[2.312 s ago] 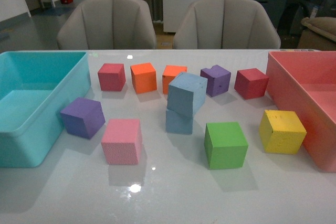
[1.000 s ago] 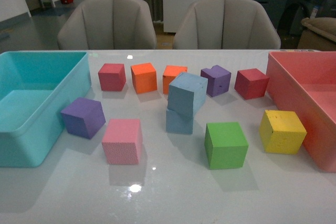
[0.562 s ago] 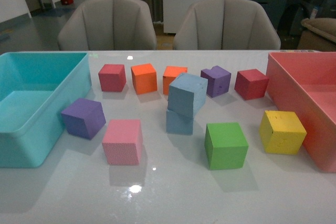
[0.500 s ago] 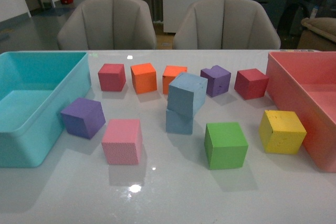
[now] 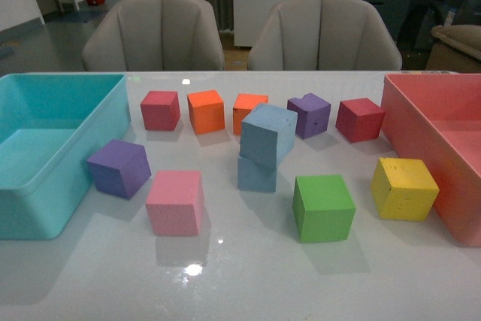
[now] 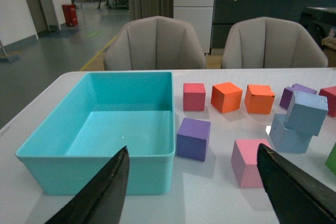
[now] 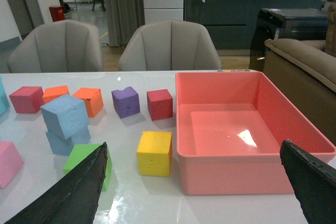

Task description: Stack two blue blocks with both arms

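A: Has anything shifted on the white table (image 5: 248, 276) over the last couple of seconds?

B: Nothing at all. The upper blue block (image 5: 267, 134) sits on the lower blue block (image 5: 256, 174) as before, tilted and overhanging toward two o'clock, at table centre.

A: So what does that stillness mean?

B: The stack looks done and holding by itself, though skewed; the task seems essentially finished.

A: And the arms?

B: Neither shows in the front view. The left gripper (image 6: 210, 192) hangs with fingers spread wide and empty, near the teal bin (image 6: 94, 169) at nine o'clock. The right gripper (image 7: 199, 198) is even wider and empty, near the pink bin (image 7: 236, 169) at three o'clock, well apart from the stack.
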